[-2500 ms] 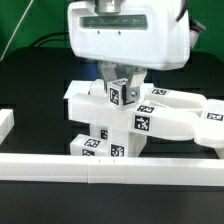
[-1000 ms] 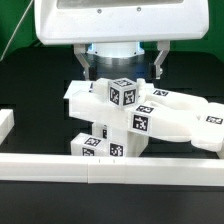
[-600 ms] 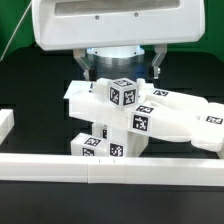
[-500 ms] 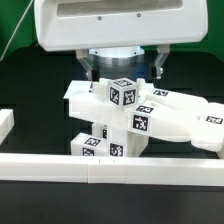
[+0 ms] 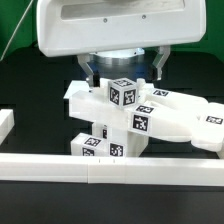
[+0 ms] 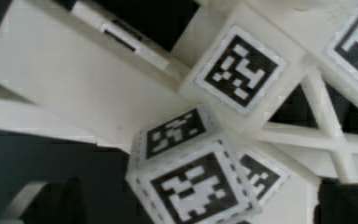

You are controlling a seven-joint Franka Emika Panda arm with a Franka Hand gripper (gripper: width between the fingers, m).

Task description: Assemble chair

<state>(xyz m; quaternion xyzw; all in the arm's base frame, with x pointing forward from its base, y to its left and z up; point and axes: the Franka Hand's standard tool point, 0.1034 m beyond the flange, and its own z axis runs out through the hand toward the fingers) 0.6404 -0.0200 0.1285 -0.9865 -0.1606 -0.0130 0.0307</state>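
Gripper (image 5: 123, 67) spread wide, holding nothing, hovering just over the tagged top block (image 5: 122, 92), white chair pieces (image 5: 168, 120) piled beneath, long white rail (image 5: 60, 166) lying in front of them

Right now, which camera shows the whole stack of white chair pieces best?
The exterior view. It takes in the stack of chair pieces nearly whole, under the open end effector, behind the border rail. The wrist view is too close: only tagged faces and edges of the stack, cropped and blurred.
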